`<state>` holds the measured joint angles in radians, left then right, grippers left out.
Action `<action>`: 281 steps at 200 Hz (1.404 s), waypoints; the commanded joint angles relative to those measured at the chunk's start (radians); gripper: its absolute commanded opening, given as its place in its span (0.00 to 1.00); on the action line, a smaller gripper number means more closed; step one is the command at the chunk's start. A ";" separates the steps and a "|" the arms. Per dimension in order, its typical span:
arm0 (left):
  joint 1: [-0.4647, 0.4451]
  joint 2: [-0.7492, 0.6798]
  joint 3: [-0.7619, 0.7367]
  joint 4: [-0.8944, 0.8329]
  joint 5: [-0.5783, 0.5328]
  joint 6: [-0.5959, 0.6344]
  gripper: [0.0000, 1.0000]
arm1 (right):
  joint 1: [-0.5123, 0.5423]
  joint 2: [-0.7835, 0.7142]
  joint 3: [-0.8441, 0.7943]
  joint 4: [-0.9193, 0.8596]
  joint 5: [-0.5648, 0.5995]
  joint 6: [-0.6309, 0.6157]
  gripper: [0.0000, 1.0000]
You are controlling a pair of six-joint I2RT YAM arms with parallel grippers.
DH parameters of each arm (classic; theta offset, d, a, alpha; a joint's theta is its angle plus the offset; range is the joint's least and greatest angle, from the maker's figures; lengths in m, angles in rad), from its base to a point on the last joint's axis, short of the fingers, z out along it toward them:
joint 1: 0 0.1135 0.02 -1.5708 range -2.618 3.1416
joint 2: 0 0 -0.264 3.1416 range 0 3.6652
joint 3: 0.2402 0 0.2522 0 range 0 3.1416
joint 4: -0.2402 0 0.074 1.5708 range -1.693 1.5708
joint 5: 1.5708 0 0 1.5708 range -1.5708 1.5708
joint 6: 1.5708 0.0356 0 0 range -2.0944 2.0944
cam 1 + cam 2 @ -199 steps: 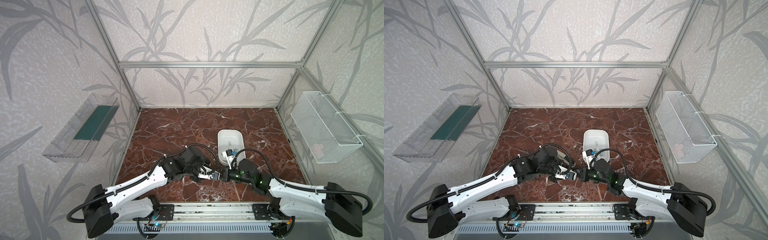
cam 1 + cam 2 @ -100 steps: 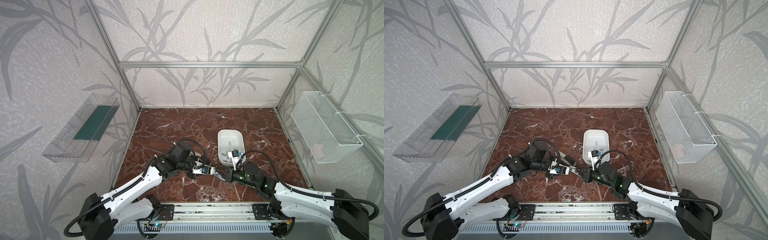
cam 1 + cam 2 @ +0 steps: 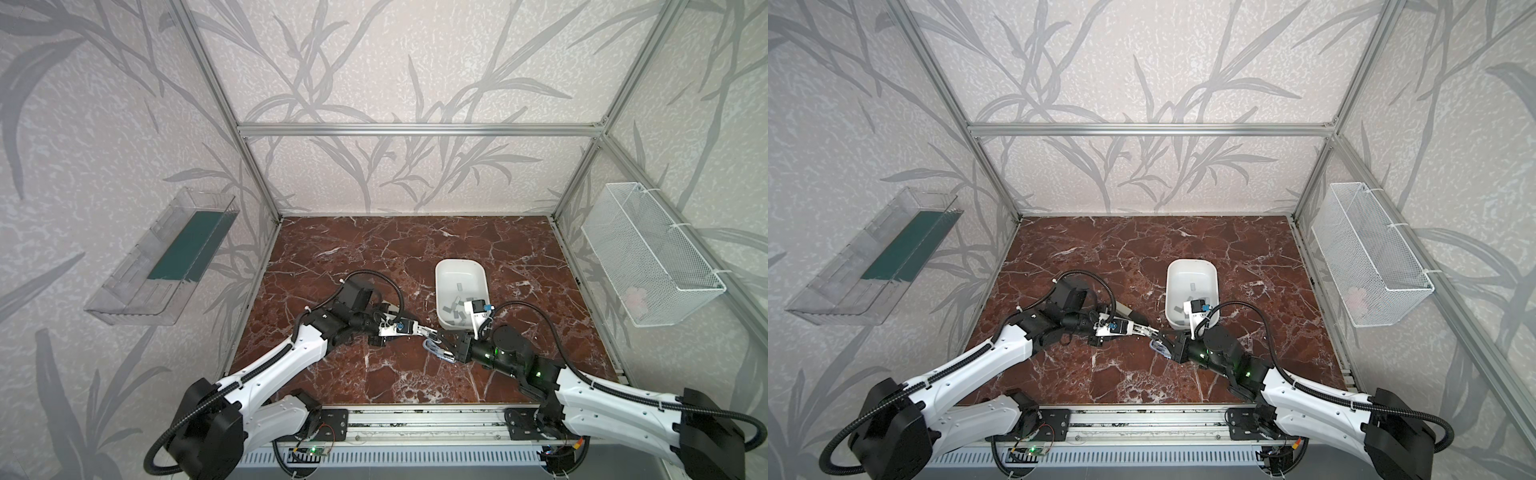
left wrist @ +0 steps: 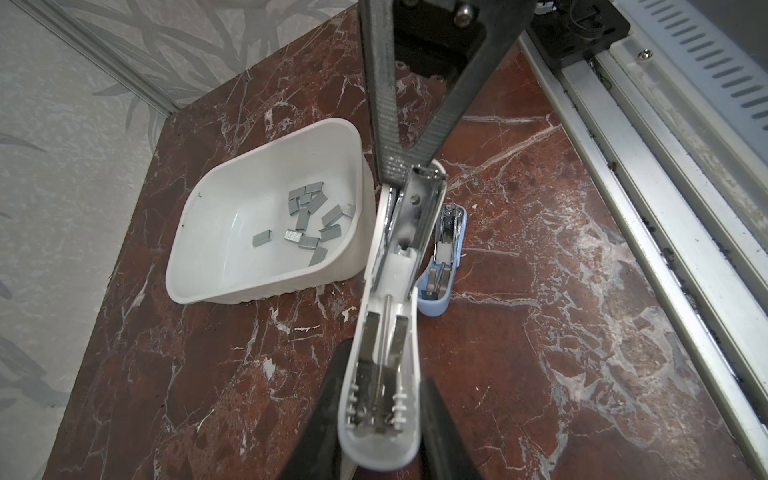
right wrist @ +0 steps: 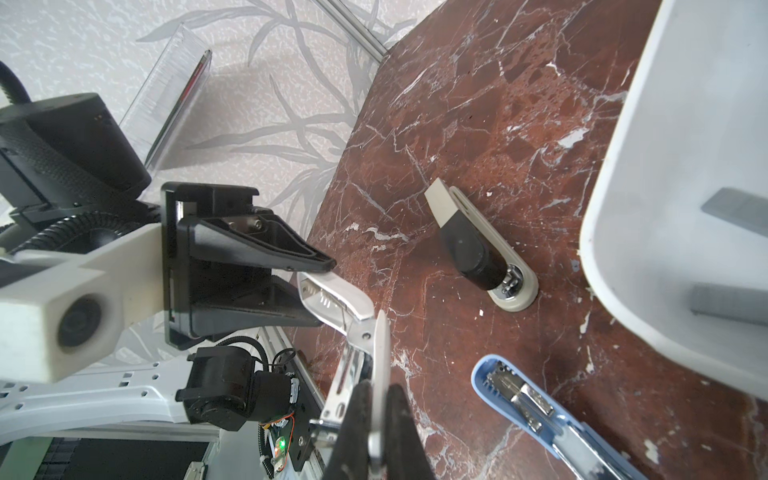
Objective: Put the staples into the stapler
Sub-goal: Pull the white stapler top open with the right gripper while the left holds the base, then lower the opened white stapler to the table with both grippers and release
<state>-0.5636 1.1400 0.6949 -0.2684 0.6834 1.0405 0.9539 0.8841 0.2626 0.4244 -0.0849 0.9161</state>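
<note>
In both top views the arms meet near the front middle of the marble table (image 3: 374, 249), left gripper (image 3: 428, 331) and right gripper (image 3: 448, 344) tip to tip. The staples (image 3: 457, 300) lie loose in the white bin (image 3: 461, 270), just beyond the right gripper, none lifted yet.

The left wrist view shows the white stapler (image 4: 386, 332) off the table and opened out almost flat, its metal innards bared. The left gripper is clenched on the end of the cover, the right one on the end of the other half, hinge between. A blue stapler (image 4: 442, 257) lies on the marble beneath (easy to snag).

The right wrist view shows the right fingers (image 5: 401, 436) pinching a thin white half edge-on. A grey-and-black stapler (image 5: 478, 249) lies left of the bin.

Spreading should turn about the hinge, not stretch it. The channel ought to end facing up, with the stapler set down clear of the blue one before either gripper lets go for a strip.
</note>
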 commanded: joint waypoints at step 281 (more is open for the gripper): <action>0.033 -0.131 -0.044 -0.059 0.011 0.176 0.58 | 0.307 0.420 -0.007 0.348 0.228 0.214 0.00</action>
<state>-0.4736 0.9932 0.6624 -0.2871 0.6125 1.1687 1.2530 1.1954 0.1860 0.5880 0.1143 1.1110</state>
